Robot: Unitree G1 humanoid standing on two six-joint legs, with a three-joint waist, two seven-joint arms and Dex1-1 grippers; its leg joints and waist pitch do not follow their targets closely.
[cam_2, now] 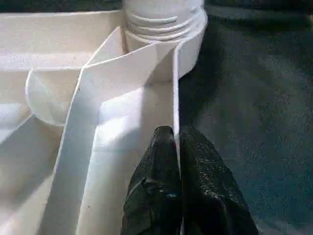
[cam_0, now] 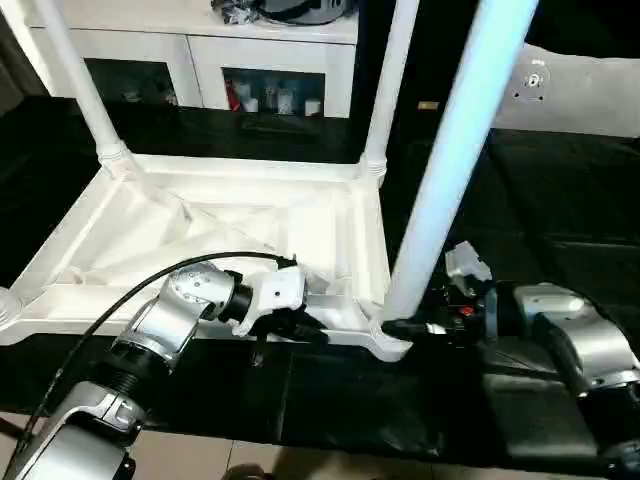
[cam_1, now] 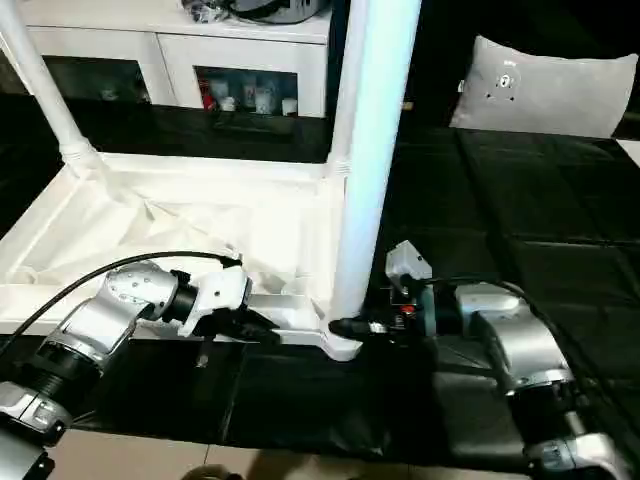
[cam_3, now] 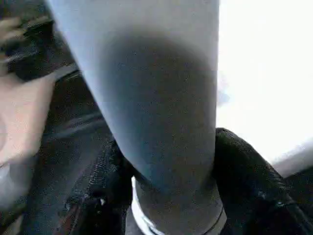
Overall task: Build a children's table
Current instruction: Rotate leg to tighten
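Nearest, at about five o'clock in the head view, the right gripper (cam_0: 405, 327) reaches in level from the right, its two black fingers (cam_3: 244, 166) set on either side of the foot of the near-right leg (cam_0: 455, 165), closed around it just above the corner socket (cam_0: 390, 345). That long white tapered tube stands upright, tilting slightly toward one o'clock as it rises.

At about seven o'clock the left gripper (cam_0: 300, 328) lies along the near edge of the white plastic tabletop (cam_0: 230, 240), its black fingers (cam_2: 195, 181) pinched together on the thin upright rim wall (cam_2: 176, 93) of the ribbed underside, one finger on each face.

The tabletop lies upside down on the black-covered work surface (cam_0: 560, 200), ribs (cam_2: 83, 122) showing.

Farther off, two more legs stand in the far corner sockets: one at eleven o'clock (cam_0: 80, 85), one near twelve (cam_0: 388, 85).

Beyond them sits a white cabinet (cam_0: 200, 55) with glass doors.
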